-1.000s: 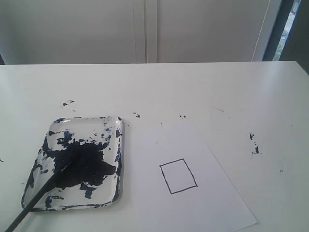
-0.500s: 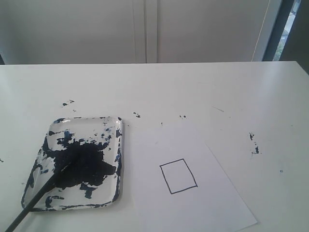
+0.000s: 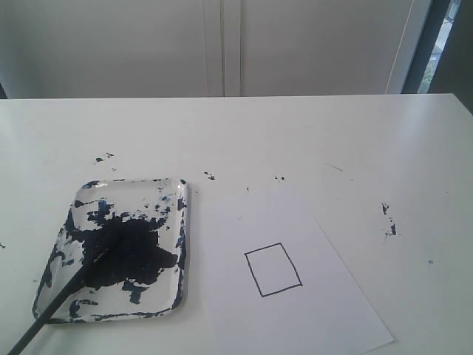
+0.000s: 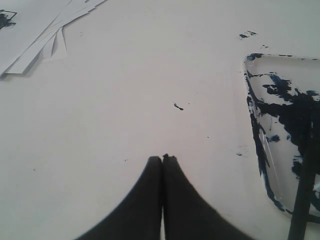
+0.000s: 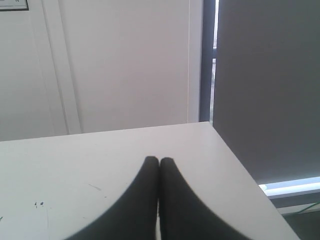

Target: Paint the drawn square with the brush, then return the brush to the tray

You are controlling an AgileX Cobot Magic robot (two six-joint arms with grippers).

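Nothing has shifted against the earlier exterior pictures; the brush (image 3: 55, 302), the tray (image 3: 133, 180) and the sheet of paper (image 3: 295, 310) lie just as they did.

The left gripper (image 4: 162, 159) is closed, its two dark fingers (image 4: 145, 200) pressed together along a thin seam with nothing between them; it points over bare white table (image 3: 295, 133), apart from the tray's rim (image 4: 252, 100) and from the brush handle (image 4: 302, 190). The right gripper (image 5: 159, 160) is likewise pressed closed and empty; it faces the far corner of the table (image 5: 100, 150) and a pale wall, touching nothing that can be seen.

The brush rests in the tray; its tip end lies in the big blue-black blotch of paint, and its black handle slants out over the tray's near left corner and off the lower left edge of the exterior view. The drawn square (image 3: 273, 269) sits on the paper just to the right of the tray; its inside is white. Small dark paint specks (image 3: 389, 222) dot the table around them.

In the left wrist view a loose stack of white sheets (image 4: 45, 35) lies well apart from the tray; one sheet bears a dark mark (image 4: 6, 19), perhaps a painted patch, but it is too blurred and cut off to tell.
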